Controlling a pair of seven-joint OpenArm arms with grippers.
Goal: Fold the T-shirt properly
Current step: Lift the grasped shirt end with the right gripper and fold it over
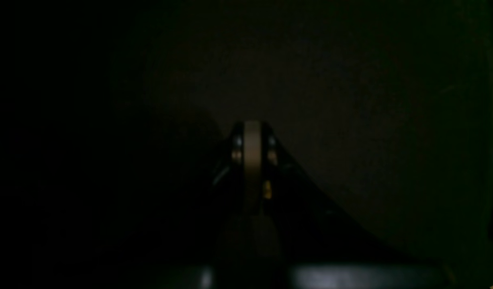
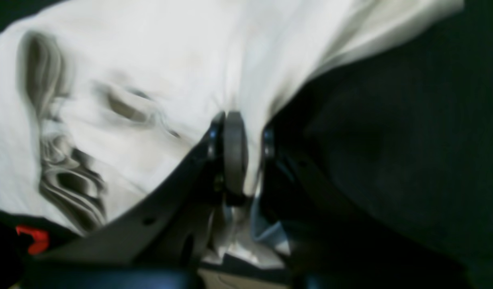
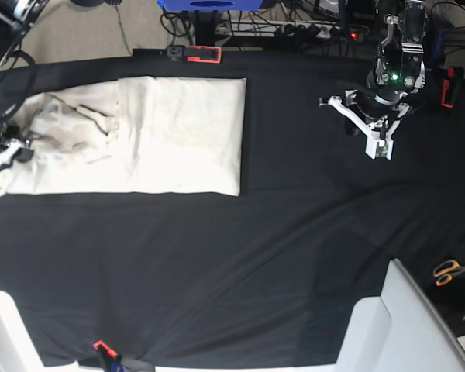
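T-shirt [image 3: 151, 136]: on black table cloth [image 3: 240, 248], far-left, long axis running left-right, bunched end at left | right gripper [image 2: 242, 138]: you have its jaws clamped on that bunched fabric | left gripper [image 3: 380, 147]: jaws together, well apart from shirt | writing: none readable

T-shirt [image 3: 139, 136] on table [image 3: 256, 256], far left
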